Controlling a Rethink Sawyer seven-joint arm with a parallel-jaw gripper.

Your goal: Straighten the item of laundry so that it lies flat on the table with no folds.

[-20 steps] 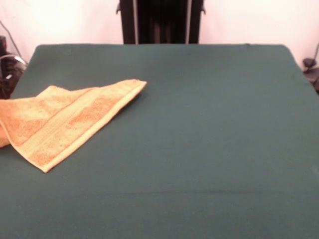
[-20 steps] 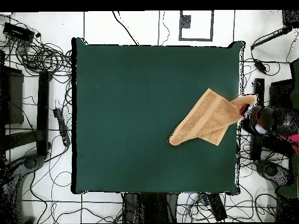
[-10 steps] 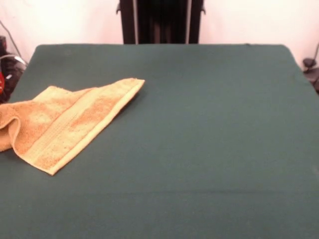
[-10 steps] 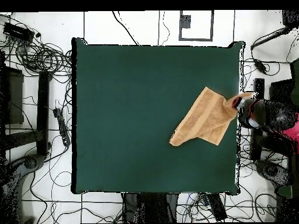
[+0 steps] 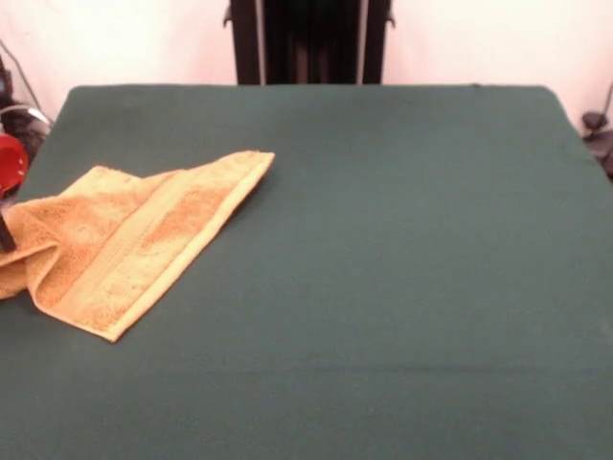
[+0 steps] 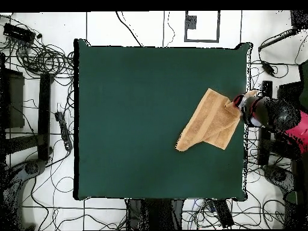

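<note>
The gripper, clamped on the towel corner, has dragged it inward along the table; the towel remains folded, unflattened.

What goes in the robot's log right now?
towel: folded, table edge | gripper: at towel's edge, grip unclear | flat: no

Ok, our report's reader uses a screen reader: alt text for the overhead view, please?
A golden-orange towel lies folded and angled near the right edge of a dark green table. The robot's gripper is at the towel's right corner, reaching in from beyond that edge.
</note>
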